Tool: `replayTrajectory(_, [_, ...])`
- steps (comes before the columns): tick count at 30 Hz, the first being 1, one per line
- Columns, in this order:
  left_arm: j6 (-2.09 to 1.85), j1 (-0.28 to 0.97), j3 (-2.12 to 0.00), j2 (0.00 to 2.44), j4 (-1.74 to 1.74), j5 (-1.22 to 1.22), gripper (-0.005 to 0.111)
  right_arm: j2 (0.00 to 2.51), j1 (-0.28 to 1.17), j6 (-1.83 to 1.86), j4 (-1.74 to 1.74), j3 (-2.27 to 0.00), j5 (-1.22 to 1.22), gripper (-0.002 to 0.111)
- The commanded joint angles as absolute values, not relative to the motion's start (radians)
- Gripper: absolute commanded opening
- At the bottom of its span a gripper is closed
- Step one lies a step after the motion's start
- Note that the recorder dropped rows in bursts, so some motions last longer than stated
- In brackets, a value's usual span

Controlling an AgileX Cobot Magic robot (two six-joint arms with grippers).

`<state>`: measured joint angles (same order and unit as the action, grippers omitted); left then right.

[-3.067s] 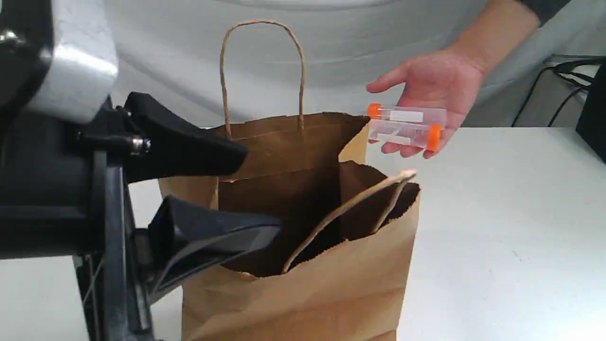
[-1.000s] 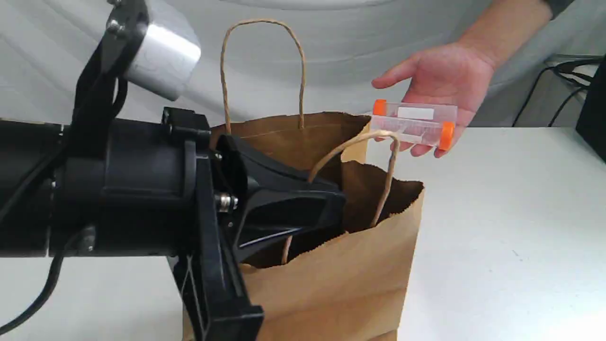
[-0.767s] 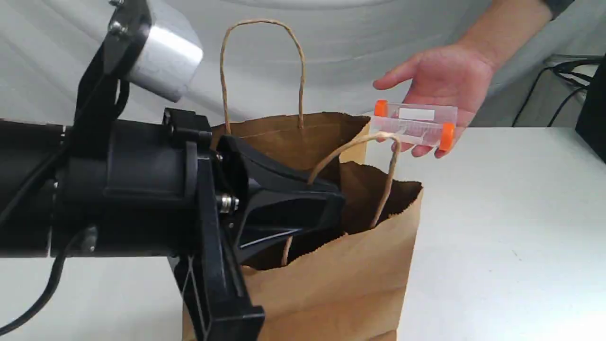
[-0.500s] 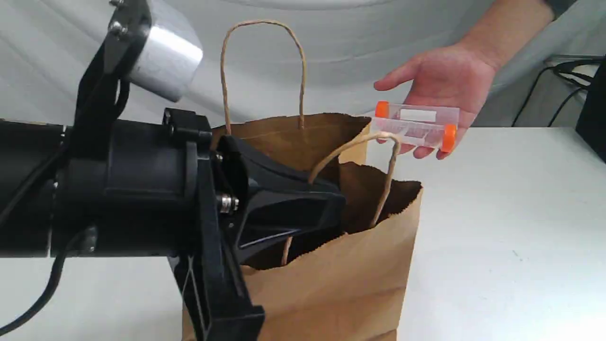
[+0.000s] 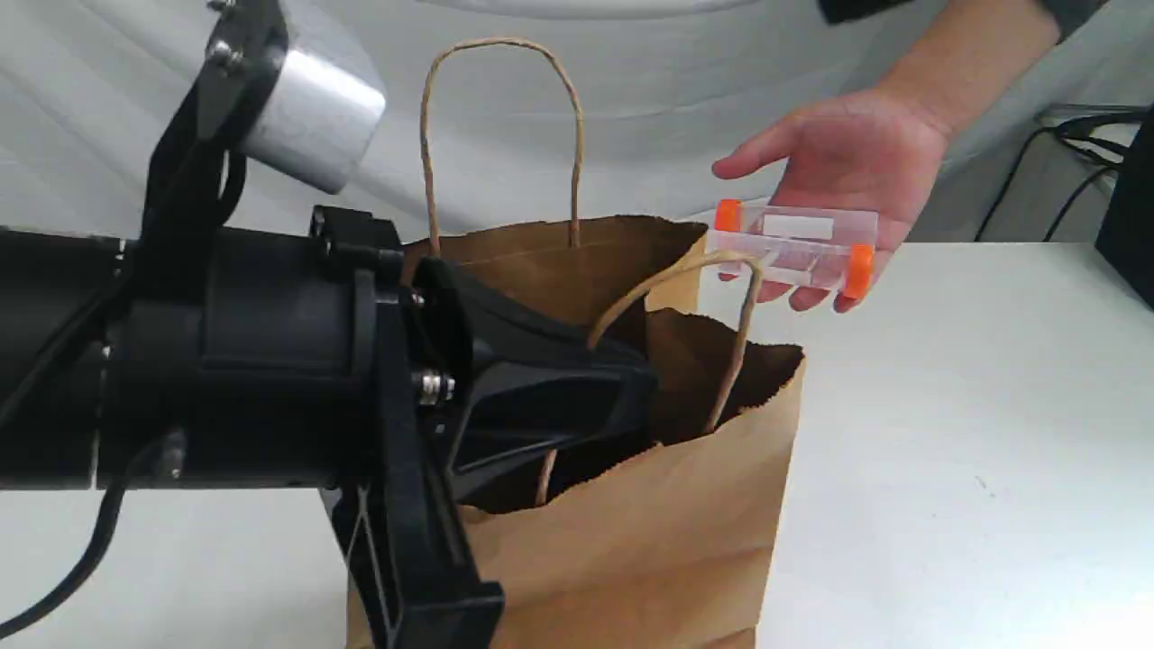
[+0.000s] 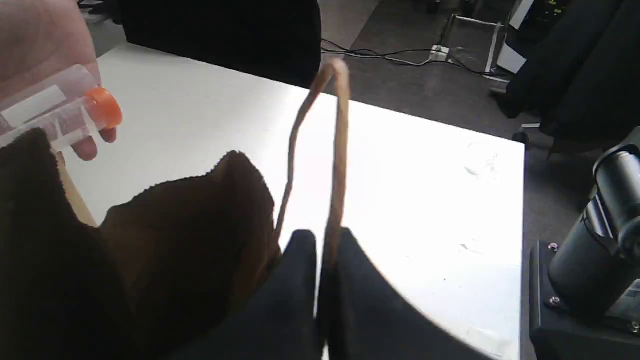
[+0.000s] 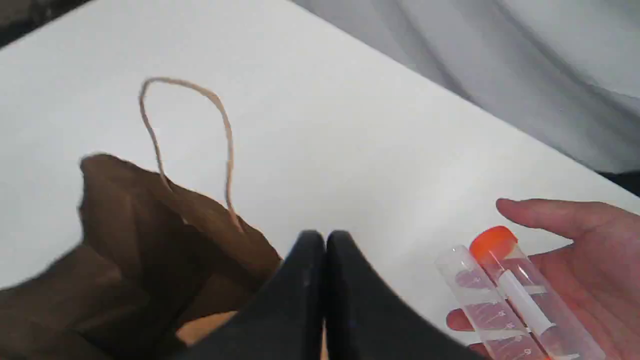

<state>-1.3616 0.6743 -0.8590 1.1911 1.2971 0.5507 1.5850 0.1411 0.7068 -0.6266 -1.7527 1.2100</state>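
A brown paper bag stands open on the white table. My left gripper is shut on the bag's near handle and holds its loop up over the opening; the left wrist view shows the handle pinched between the fingertips. The far handle stands upright. A person's hand holds two clear orange-capped tubes just past the bag's far right corner. My right gripper is shut with nothing seen between its fingers, above the bag, beside the tubes.
Grey cloth hangs behind the table. Black cables and a dark box sit at the far right edge. In the left wrist view a black arm base stands past the table's edge.
About three seconds ago my left gripper was open beside the bag and the near handle drooped; now it is shut on that handle, raised. The hand with the tubes has drifted slightly lower.
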Motion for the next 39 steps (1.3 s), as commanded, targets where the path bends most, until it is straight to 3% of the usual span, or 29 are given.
replayTrajectory(1, [-1.362,0.679,-0.866,1.192,1.299,0.556,0.0,1.651,0.187,0.739,-0.567,-1.766,1.221,0.0])
replayTrajectory(4, [-1.362,0.679,-0.866,1.192,1.299,0.556,0.0,1.706,0.203,0.733,-0.569,-1.766,1.221,0.009])
replayTrajectory(11, [-1.362,0.679,-0.866,1.192,1.299,0.556,0.0,1.752,0.211,0.733,-0.576,-1.766,1.221,0.05])
replayTrajectory(21, [-1.362,0.679,-0.866,1.192,1.299,0.556,0.0,1.809,0.292,0.749,-0.555,-1.766,1.196,0.053])
replayTrajectory(28, [-1.362,0.679,-0.866,1.192,1.299,0.556,0.0,1.837,0.312,0.749,-0.537,-1.771,1.186,0.048])
replayTrajectory(34, [-1.362,0.679,-0.866,1.192,1.299,0.556,0.0,1.853,0.33,0.762,-0.523,-1.771,1.19,0.015])
replayTrajectory(37, [-1.362,0.679,-0.866,1.192,1.299,0.556,0.0,1.86,0.34,0.778,-0.508,-1.771,1.187,0.002])
replayTrajectory(39, [-1.362,0.679,-0.866,1.192,1.299,0.556,0.0,1.863,0.34,0.771,-0.508,-1.771,1.184,0.0])
